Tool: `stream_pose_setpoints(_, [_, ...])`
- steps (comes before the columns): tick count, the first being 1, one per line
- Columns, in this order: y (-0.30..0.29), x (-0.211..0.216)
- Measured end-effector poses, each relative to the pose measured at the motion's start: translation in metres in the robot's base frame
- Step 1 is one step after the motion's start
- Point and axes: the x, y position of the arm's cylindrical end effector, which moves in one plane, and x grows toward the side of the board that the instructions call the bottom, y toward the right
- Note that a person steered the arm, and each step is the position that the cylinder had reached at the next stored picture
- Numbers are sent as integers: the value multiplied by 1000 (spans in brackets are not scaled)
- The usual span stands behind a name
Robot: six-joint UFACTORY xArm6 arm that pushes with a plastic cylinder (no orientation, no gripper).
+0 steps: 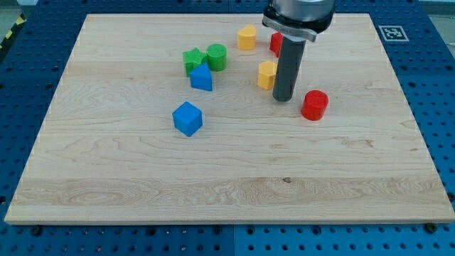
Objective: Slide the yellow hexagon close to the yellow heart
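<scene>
A yellow hexagon [266,75] lies in the upper middle of the wooden board [106,178], partly hidden by my rod. My tip [284,98] rests on the board just to the right of it and slightly lower, close against its right side. A yellow heart [247,37] sits near the board's top edge, above and a little left of the hexagon, with a clear gap between them.
A red block [274,43] is mostly hidden behind the rod, right of the heart. A red cylinder [314,104] lies right of my tip. A green star [192,60], green cylinder [217,57] and blue block [201,77] cluster to the left. A blue cube [188,118] lies lower left.
</scene>
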Motion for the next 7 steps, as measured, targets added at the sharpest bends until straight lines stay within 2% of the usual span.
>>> stream_pose_setpoints(2, [-2,-15])
stream_pose_setpoints(5, [-24,-4])
stream_pose_setpoints(7, [-23,-33])
